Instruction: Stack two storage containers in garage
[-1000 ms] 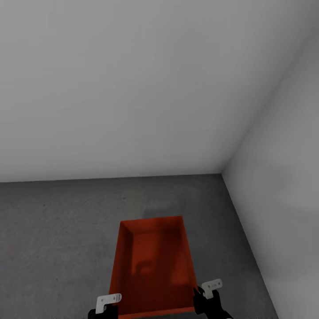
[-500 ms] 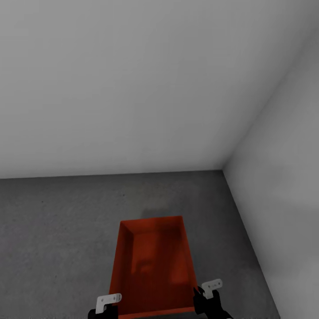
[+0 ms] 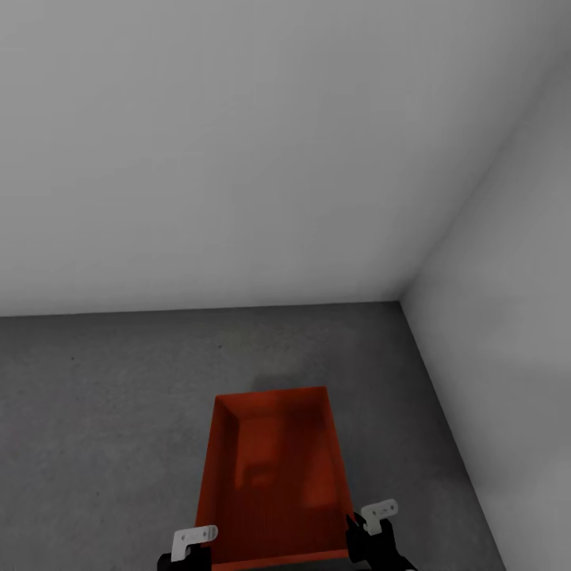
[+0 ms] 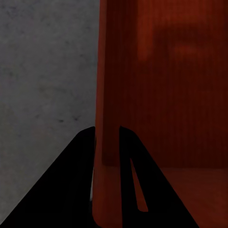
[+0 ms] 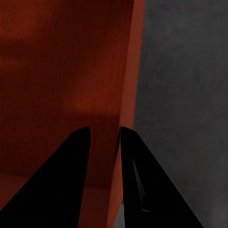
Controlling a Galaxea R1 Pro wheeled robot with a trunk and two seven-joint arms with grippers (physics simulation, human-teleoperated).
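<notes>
- One orange-red storage container hangs over the garage's concrete floor, near the corner of the pale grey walls.
- The left claw pinches its left wall; the right claw pinches its right wall.
- Risk: both grips sit on thin walls near one end, so uneven lowering could tilt or drop it.
- Whether it touches the floor is unclear.

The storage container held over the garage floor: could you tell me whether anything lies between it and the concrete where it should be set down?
Nothing visible does. The storage container is clamped by the left gripper and right gripper, jaws astride its side walls, and the floor around it shows bare concrete up to the walls.
</notes>
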